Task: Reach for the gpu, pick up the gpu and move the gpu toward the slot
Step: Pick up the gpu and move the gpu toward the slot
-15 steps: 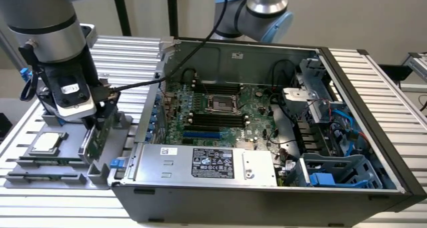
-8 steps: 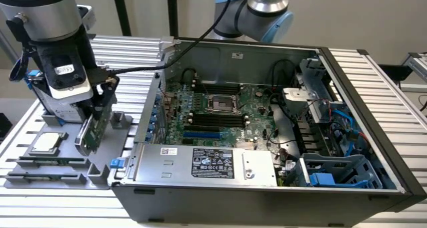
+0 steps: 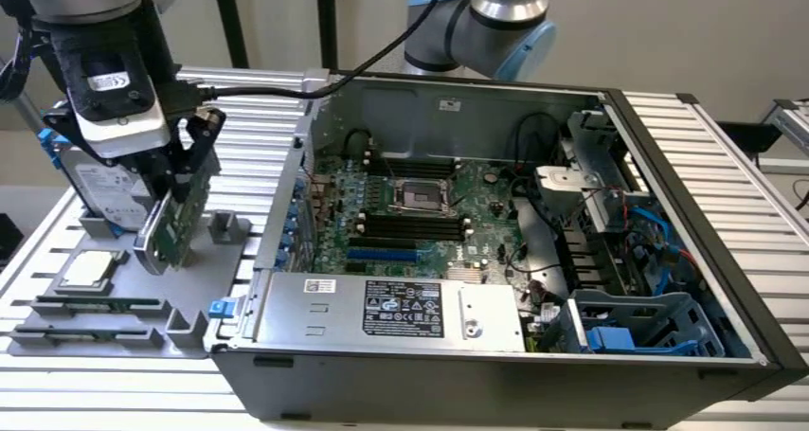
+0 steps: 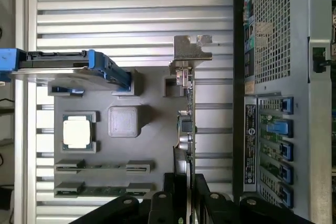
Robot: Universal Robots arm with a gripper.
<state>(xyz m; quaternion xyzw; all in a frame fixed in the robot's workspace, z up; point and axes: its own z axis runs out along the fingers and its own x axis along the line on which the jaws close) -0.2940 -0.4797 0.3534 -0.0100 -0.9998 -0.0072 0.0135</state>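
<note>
End effector (image 3: 177,192) is clenched on the gpu (image 3: 167,240), one finger against each face of the green card; the card stands upright on its edge over the grey tray (image 3: 127,334), at the exterior view's left, outside the open computer case (image 3: 506,379); whether it touches the tray cannot be told; its silvery bracket (image 4: 190,51) is at the end away from the fingers; a hard drive (image 3: 108,192) with blue rails and a square silver chip (image 3: 86,270) sit on the same tray, on the slatted counter (image 3: 746,175).
</note>
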